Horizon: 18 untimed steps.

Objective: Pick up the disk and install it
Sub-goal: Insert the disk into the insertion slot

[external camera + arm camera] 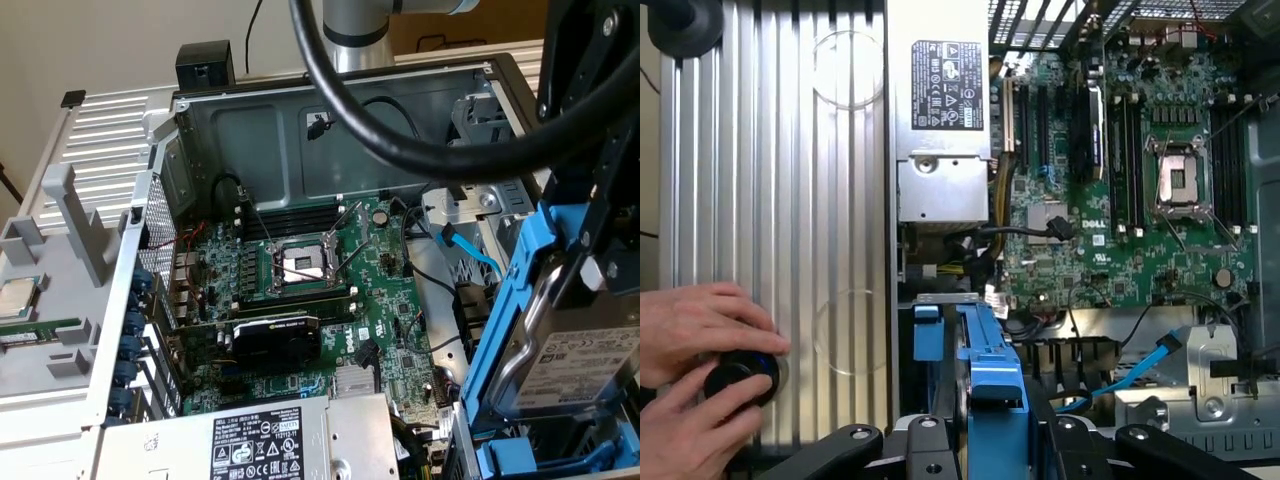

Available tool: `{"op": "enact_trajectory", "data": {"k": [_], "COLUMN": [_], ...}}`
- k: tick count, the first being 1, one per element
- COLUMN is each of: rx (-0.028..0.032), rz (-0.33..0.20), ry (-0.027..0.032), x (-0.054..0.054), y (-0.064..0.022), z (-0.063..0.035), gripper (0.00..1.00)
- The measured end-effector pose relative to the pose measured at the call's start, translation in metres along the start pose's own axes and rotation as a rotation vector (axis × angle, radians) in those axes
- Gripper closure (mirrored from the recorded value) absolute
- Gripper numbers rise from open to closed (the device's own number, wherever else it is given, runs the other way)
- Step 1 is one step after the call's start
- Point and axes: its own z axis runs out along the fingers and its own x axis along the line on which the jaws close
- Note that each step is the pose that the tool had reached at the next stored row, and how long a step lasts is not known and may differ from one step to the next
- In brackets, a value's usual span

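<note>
disk [585,368], seemingly between jaws

My gripper [992,440] is matte black, its jointed links [825,455] pinned with round silver screws [861,435]. Behind it the arm [352,28] is a smooth silver-grey tube with a darker ring, and a thick black cable [420,150] loops from it.

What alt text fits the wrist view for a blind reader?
The end effector holds the disk in its blue frame over an open computer case with a green motherboard. Beside the case, a person's hands grip a black knob on ribbed metal.
</note>
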Motion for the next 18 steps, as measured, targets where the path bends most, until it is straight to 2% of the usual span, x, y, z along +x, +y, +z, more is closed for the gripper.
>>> {"op": "enact_trajectory", "data": {"k": [7,18], "rx": [-0.0023,-0.0026], "rz": [-0.026,-0.029], "ry": [0.0012,0.0014], "x": [-0.0001,0.0], "y": [-0.0012,-0.0025], "z": [-0.0001,0.0006], "gripper": [0.64,0.64]}}
